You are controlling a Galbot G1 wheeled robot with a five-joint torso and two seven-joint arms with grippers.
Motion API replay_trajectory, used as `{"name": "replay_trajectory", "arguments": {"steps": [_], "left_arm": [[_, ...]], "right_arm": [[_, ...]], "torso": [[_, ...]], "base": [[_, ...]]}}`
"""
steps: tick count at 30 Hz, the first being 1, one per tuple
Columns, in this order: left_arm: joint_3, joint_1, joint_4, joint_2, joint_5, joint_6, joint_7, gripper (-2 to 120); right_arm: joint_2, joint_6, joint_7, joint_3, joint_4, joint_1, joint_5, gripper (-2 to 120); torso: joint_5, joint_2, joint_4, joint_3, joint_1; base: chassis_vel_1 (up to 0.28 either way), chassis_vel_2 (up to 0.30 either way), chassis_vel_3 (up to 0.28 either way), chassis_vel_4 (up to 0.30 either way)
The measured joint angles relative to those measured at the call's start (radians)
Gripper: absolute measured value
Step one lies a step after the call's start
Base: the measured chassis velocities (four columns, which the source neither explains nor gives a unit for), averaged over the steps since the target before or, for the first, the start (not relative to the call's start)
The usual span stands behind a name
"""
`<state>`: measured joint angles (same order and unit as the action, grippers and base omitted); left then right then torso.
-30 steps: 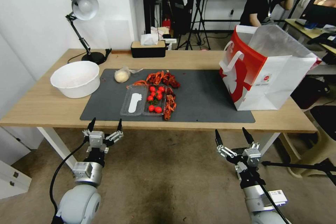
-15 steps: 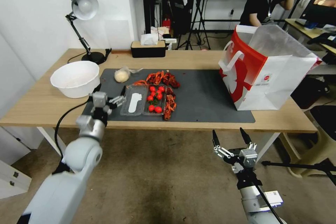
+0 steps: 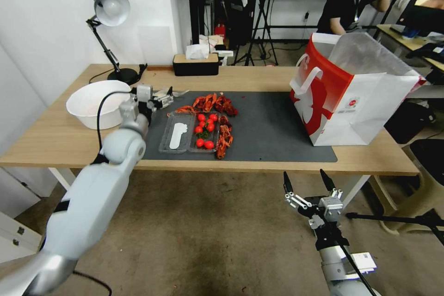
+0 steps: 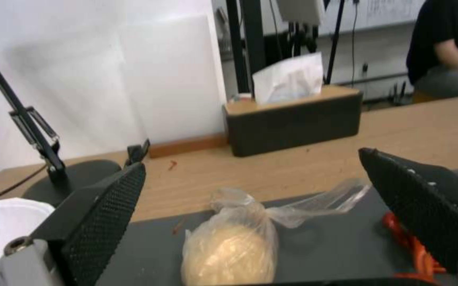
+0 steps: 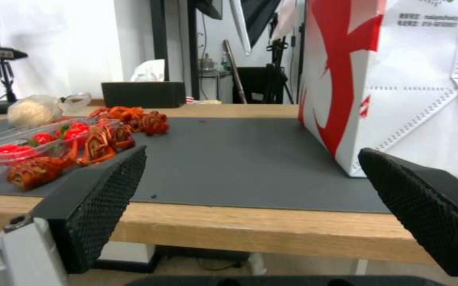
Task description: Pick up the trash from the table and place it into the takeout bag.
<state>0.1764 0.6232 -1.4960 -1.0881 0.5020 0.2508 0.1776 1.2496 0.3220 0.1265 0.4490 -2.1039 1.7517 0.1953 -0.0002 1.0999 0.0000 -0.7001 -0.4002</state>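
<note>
The left hand [image 4: 250,222] is spread wide over the far left part of the mat [image 3: 273,125], its two black pads either side of the bun [image 4: 229,254] without touching it. The bun sits on the mat in a thin clear bag whose twisted neck and loose tail trail toward the right-hand pad in the wrist view.

Judged from its look, the bun is light and soft, so a firm squeeze would crush it. The film is slick and slack, and it may slide or bunch under the pads. The round body offers the fullest hold; the knotted neck is the other option, though a pinch there leaves the bun to swing.

Close by on the mat lie red shells [image 3: 213,101] and, nearer the desk [image 3: 55,143] edge, a clear tray [image 3: 178,138] with tomatoes [image 3: 204,129] in it. One pad is near the shells, so a wide closing sweep could drag them. A white bowl [image 3: 88,111] stands just left of the arm, with a lamp [image 3: 111,9] and a tissue box [image 3: 195,65] behind.

The bag [image 3: 370,106] stands open at the far right of the desk, well apart from the bun. The tray and shells lie between, so the carry likely needs height.

The right hand [image 3: 309,180], fingers apart, is held just short of the desk edge in front of the bag.
</note>
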Motion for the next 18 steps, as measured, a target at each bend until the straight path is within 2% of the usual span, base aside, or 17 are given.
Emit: {"name": "replay_trajectory", "arguments": {"steps": [4, 9, 15, 18], "left_arm": [[-0.030, -0.067, 0.042, 0.002, -0.007, 0.163, -0.036, 100], [-0.050, -0.100, 0.073, 0.000, -0.014, 0.201, -0.045, 100], [-0.089, -0.165, 0.144, -0.019, 0.005, 0.271, -0.030, 100], [-0.102, -0.188, 0.187, -0.024, 0.012, 0.282, -0.026, 100]], "right_arm": [[0.002, 0.001, 0.000, 0.008, 0.004, 0.007, 0.000, 100], [0.004, 0.003, 0.000, 0.009, 0.005, 0.009, 0.000, 100], [0.010, 0.005, 0.000, 0.003, 0.009, 0.013, -0.002, 100], [0.010, 0.007, -0.001, 0.002, 0.010, 0.017, -0.002, 100]], "torso": [[0.0004, 0.000, 0.0001, 0.000, 0.000], [0.0001, 0.000, 0.0002, 0.000, 0.000], [0.0004, 0.000, -0.0001, 0.000, 0.000], [0.0001, 0.000, 0.0000, 0.000, 0.000]], "base": [[0.000, 0.000, 0.000, 0.000], [0.000, 0.000, 0.000, 0.000], [0.000, 0.000, 0.000, 0.000], [0.000, 0.000, 0.000, 0.000]]}}
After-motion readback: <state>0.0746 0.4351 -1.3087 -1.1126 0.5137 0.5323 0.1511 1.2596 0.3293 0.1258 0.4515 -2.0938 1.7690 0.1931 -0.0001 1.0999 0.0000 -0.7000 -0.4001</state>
